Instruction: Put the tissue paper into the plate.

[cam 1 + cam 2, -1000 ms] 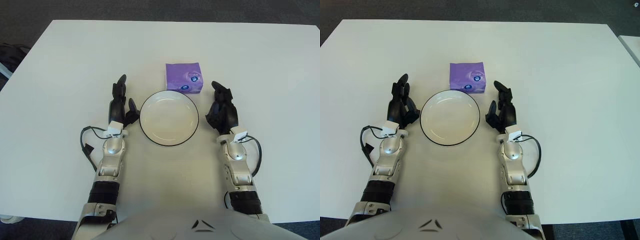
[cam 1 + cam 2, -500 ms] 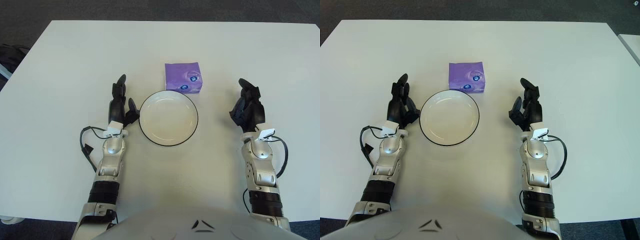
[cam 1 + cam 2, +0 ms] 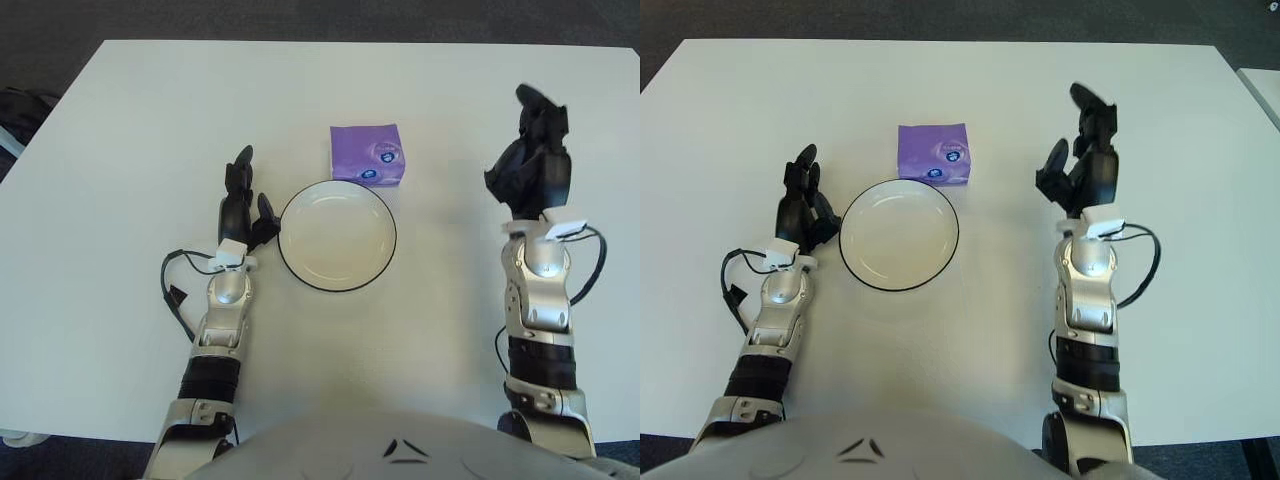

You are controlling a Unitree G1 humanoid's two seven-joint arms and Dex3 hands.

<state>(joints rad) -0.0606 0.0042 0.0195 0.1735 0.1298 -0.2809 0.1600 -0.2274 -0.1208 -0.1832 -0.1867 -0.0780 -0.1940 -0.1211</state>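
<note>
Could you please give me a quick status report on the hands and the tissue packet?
Right hand raised right of purple tissue packet, open, empty. Left hand idle left of white black-rimmed plate. Packet on table, touching plate's far rim. Path unobstructed.

Silver arms, black three-finger hands

Each silver forearm is wearing a black cuff, looping black cable and white wrist tab below the left hand (image 3: 243, 205) and right hand (image 3: 532, 160).

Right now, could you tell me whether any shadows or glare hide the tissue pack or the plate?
Left eye view: tissue pack evenly lit, no glare. Right eye view: plate bowl shows soft shading only, black rim fully readable; faint shadow beside the right hand.
</note>
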